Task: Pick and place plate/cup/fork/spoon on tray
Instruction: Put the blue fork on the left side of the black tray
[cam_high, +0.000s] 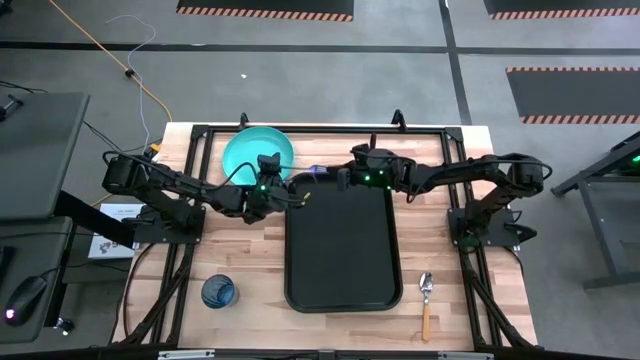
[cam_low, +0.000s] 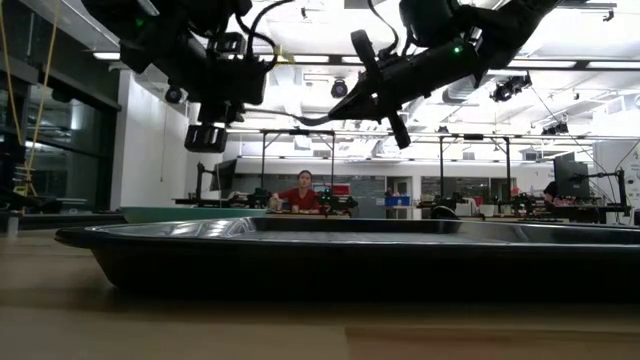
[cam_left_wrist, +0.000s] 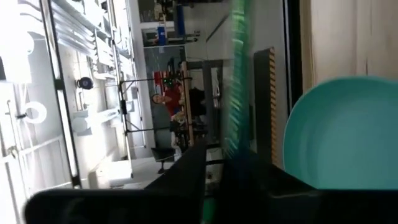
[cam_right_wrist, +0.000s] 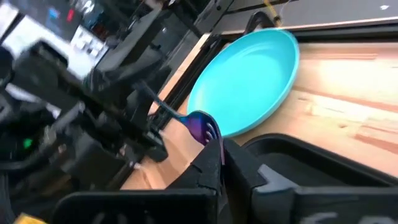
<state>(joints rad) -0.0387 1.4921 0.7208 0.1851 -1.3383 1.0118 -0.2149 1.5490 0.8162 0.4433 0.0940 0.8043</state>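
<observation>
Both grippers meet above the far left corner of the black tray (cam_high: 292, 262). The fork (cam_right_wrist: 200, 126) hangs in the air between them, its pale bluish tines toward my right gripper (cam_right_wrist: 221, 155) and its slim handle running to my left gripper (cam_high: 296, 196). Only my right gripper is shut on one end of it. The teal plate (cam_high: 258, 150) lies flat on the table, just left of the tray's far end. The dark blue cup (cam_high: 218, 292) stands near the front left. The spoon (cam_high: 426, 298) lies right of the tray, near the front edge. My left gripper is letting go of the free end of the fork's handle (cam_right_wrist: 160, 108), coming about level from the table's left; its own body hides the exact place of contact. My right gripper pinches the fork by the tips of its tines between its two fingertips, coming from the table's right and slanting slightly down. The fork is lifted clear of the tray.
A black frame rail (cam_high: 330, 130) runs along the table's far side behind the plate and grippers. Bare wood shows on both sides of the tray. In the low view a person (cam_low: 303, 195) sits far off in the room behind.
</observation>
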